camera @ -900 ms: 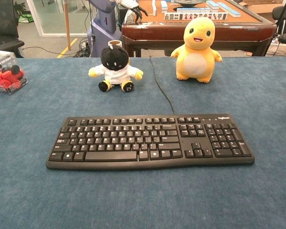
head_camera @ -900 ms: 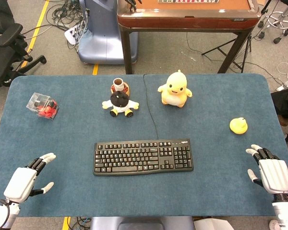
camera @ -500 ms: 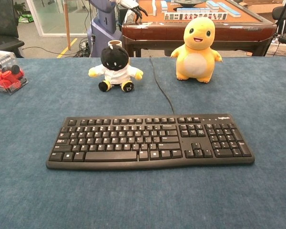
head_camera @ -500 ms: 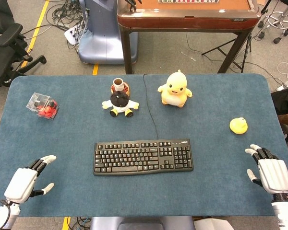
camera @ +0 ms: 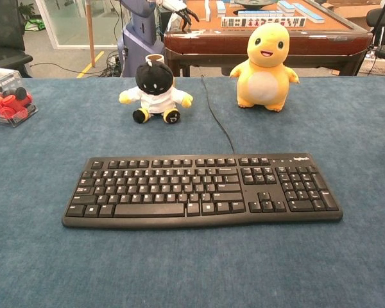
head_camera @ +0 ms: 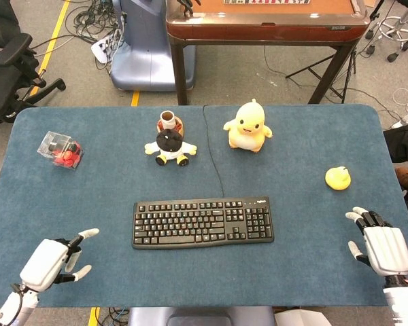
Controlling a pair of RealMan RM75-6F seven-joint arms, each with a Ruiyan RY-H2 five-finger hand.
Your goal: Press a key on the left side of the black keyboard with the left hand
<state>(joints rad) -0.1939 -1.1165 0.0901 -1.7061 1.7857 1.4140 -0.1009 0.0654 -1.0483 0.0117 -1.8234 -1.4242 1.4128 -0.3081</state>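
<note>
The black keyboard [head_camera: 202,222] lies flat in the middle of the blue table, its cable running away to the far edge; the chest view shows it close up [camera: 202,190]. My left hand [head_camera: 52,261] hovers at the near left corner, fingers spread, holding nothing, well left of the keyboard's left end. My right hand [head_camera: 379,246] sits at the near right corner, fingers apart and empty. Neither hand appears in the chest view.
A black-and-white plush [head_camera: 170,147] with a small cup [head_camera: 168,120] behind it, and a yellow plush [head_camera: 247,127], stand beyond the keyboard. A clear box of red pieces [head_camera: 61,149] sits far left. A small yellow duck [head_camera: 338,178] is at the right.
My left hand has shifted right and slightly nearer, toward the keyboard. The right hand has barely moved. The keyboard and toys are unchanged.
</note>
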